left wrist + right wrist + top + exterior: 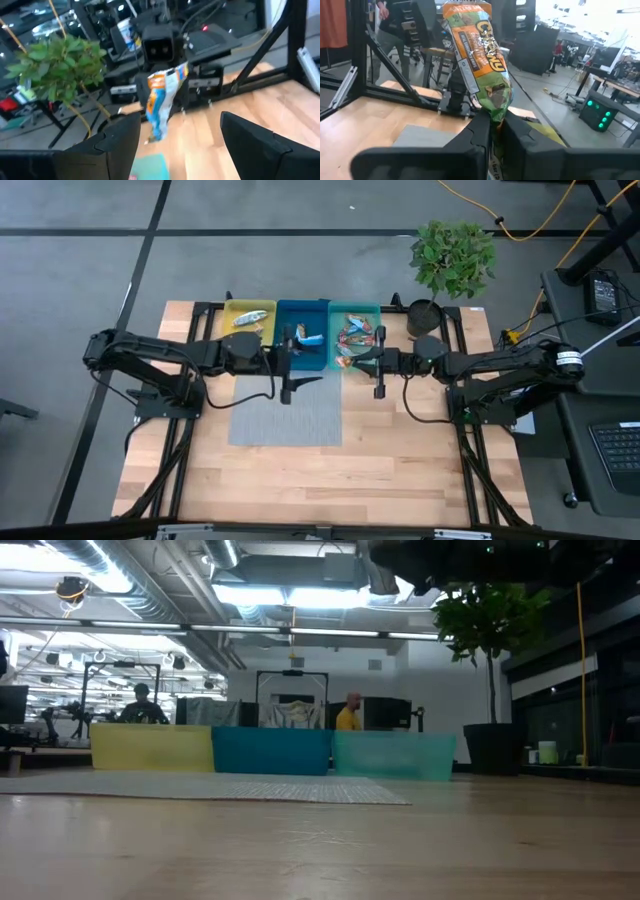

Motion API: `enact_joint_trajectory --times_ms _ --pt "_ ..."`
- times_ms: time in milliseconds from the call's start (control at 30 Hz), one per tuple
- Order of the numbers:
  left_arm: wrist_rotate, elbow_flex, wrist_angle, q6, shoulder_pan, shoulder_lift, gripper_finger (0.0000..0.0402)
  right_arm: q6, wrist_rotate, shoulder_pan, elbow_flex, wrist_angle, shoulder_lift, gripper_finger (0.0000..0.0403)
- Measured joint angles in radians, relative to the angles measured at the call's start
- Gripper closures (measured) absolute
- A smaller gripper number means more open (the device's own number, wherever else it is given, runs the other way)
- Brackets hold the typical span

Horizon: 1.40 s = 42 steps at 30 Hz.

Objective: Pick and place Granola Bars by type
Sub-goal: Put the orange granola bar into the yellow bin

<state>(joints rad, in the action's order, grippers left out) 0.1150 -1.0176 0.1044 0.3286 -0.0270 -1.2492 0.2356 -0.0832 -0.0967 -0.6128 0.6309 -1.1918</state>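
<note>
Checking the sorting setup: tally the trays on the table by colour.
Yellow tray: 1
Blue tray: 1
Teal tray: 1
Total: 3 trays

A grey mat (pixel 286 423) lies mid-table. Along the table's far edge sit yellow (pixel 235 310), blue (pixel 300 308) and teal trays (pixel 367 309); a potted plant (pixel 452 258) stands at the far right corner.

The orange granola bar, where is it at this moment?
The orange granola bar is pinched in the right gripper, raised above the table beside the teal tray, facing the left gripper.
</note>
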Motion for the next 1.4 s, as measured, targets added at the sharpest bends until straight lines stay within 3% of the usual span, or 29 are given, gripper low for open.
enact_joint_trajectory --times_ms 167,833,1200,1400 --pt "-0.03 -0.001 0.041 0.0 0.0 -0.023 0.0136 0.0 -0.028 0.0 0.0 0.065 -0.022 0.0381" --pt "-0.039 -0.001 0.206 0.006 0.012 -0.145 0.0141 -0.027 -0.132 -0.032 -0.007 0.242 -0.151 0.0367" --pt "-0.04 -0.001 0.238 -0.027 0.049 -0.145 0.0181 -0.046 -0.158 -0.032 -0.009 0.275 -0.151 0.0373" --pt "-0.106 -0.001 0.292 -0.061 0.066 -0.153 0.0223 -0.046 -0.158 -0.032 -0.009 0.279 -0.151 0.0374"
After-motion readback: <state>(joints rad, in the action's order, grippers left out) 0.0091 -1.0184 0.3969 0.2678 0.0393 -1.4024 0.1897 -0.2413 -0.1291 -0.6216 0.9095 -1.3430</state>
